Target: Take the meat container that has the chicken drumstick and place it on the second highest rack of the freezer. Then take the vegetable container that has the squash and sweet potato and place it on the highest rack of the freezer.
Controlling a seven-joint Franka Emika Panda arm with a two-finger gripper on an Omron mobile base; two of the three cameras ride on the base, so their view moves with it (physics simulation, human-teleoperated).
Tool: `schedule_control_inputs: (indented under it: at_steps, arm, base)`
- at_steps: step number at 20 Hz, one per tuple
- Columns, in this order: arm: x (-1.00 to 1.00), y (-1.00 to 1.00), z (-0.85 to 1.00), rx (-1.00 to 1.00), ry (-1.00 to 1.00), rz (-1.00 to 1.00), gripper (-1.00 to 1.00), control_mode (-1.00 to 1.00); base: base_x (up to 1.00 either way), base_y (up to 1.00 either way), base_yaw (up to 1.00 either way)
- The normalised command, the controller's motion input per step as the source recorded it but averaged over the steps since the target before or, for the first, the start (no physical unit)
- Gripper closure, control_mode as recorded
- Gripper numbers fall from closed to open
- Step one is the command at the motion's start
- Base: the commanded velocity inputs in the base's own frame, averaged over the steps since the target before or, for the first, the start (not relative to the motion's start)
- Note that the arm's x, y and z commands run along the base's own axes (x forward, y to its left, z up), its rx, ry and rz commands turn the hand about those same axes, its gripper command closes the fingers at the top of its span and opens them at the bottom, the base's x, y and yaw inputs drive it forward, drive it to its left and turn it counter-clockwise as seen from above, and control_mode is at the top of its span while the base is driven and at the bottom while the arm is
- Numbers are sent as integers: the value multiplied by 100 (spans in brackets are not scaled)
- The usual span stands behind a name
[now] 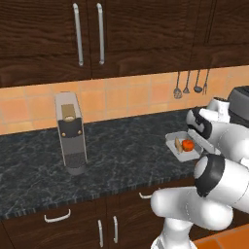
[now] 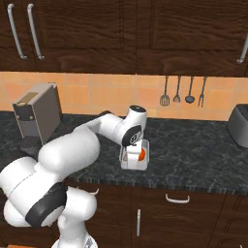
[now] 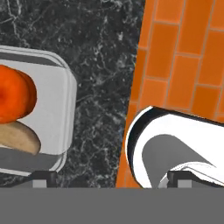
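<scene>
Vegetable container under the open tool

Vegetable container (image 3: 52, 113) sits on the dark counter (image 1: 121, 151), holding squash (image 3: 13, 94) and sweet potato (image 3: 17, 138). Tool (image 3: 111, 177) hovers above, jaws spread, empty. Likely light and rigid, contents loose; take one rim wall, keep level.

Even, flat rendered light in all views; no clear single source. Upper cabinets (image 1: 121, 34) dark, grain barely readable at top of both base views. Orange tile backsplash (image 2: 106, 94) brightest, evenly lit. Dark marbled counter (image 1: 121, 151) matte, no glare. Soft highlights on white arm (image 2: 68, 155); faint shadow beneath coffee machine (image 1: 71, 131). Base views low-resolution, slightly soft, jagged edges. Hand view: container (image 3: 61, 100) and squash (image 3: 13, 94) blocky, blurred up close at left; no edge distortion.
</scene>
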Motion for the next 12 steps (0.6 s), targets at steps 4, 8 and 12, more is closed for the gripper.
schedule_control_inputs:
  at_steps: [4,8,12]
  arm:
    - [57,0,-64,-2,0,0,-100,-100]
    - [48,-4,-43,-1,1,0,-100,-100]
    - [28,-6,-30,0,5,0,-100,-100]
  base:
    - [0,0,0]
    - [0,0,0]
    - [0,0,0]
